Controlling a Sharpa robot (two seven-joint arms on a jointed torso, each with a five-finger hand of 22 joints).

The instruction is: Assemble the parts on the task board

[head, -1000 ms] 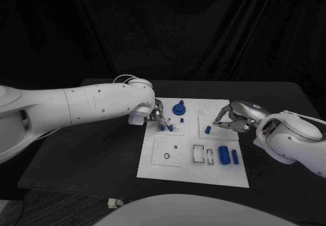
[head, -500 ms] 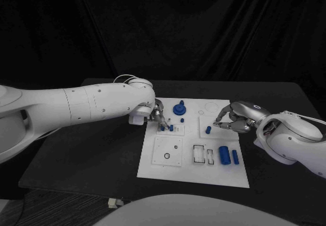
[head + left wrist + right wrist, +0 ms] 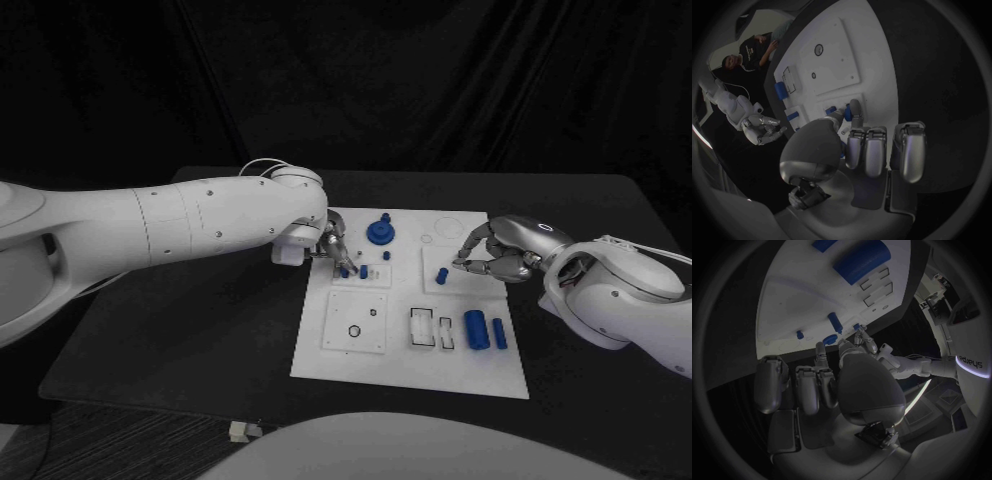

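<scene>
The white task board (image 3: 411,352) lies mid-table. My left hand (image 3: 335,248) hovers over its far left corner and is closed above a small blue peg (image 3: 846,111) standing there, beside a second peg (image 3: 364,271). My right hand (image 3: 490,258) hovers at the board's right edge with its fingers curled in and nothing visible in them. A short blue peg (image 3: 441,275) stands just left of its fingertips (image 3: 460,263). A blue stepped piece (image 3: 381,232) and another peg (image 3: 387,256) stand at the far middle. Two blue cylinders (image 3: 475,328) lie at the near right.
The board has white inset tiles with empty holes and slots (image 3: 421,327) near the front. The black table (image 3: 188,340) extends to the left and front of the board. The left arm (image 3: 159,235) spans the table's left side.
The left hand's fingertips have closed slightly above the left peg. The right hand has barely moved.
</scene>
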